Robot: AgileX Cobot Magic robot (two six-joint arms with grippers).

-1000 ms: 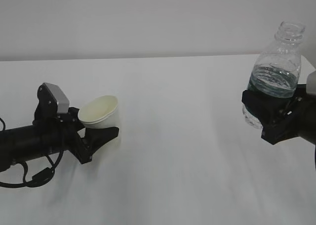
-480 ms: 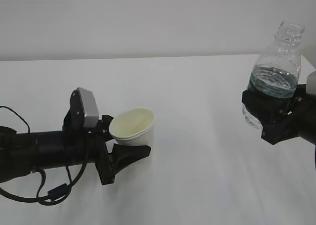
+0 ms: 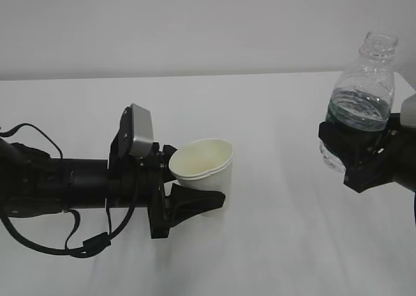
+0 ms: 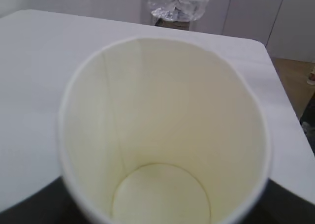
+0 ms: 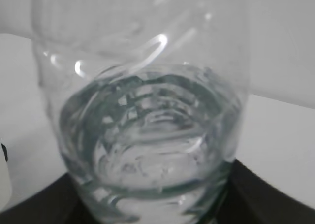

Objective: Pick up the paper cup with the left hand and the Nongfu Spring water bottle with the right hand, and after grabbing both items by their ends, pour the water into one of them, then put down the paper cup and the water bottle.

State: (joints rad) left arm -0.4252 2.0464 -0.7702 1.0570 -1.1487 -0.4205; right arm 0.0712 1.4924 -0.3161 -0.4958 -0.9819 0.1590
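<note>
Change: the left arm [image 3: 58, 182] and the cup [image 3: 205, 172] have come further right across the table [image 3: 273, 244], closer to the bottle [image 3: 361, 101]; the right arm and bottle stay where they were.
Left gripper [image 3: 195, 195]: fingers clamp the cup's lower wall from both sides; a black finger [image 3: 195, 201] shows below and in front of the cup.
Cup: held above the table left of centre, roughly upright with the mouth tipped slightly toward the camera; the rim is squeezed a little out of round. In the left wrist view the cup [image 4: 165, 135] fills the frame, its cream inside dry and bare.
Right gripper [image 3: 354, 156]: fingers pinch the bottle near its base, below the green band.
Bottle: upright at the right edge, clear of the table, neck open and without a cap, well apart from the cup.
Water [image 5: 147, 145]: sits in the lower part of the bottle, its surface rippled in the right wrist view.
Grey box [image 3: 140, 130]: on the left wrist, just behind the cup.
Cables [image 3: 39, 241]: loop loosely under the left arm.
</note>
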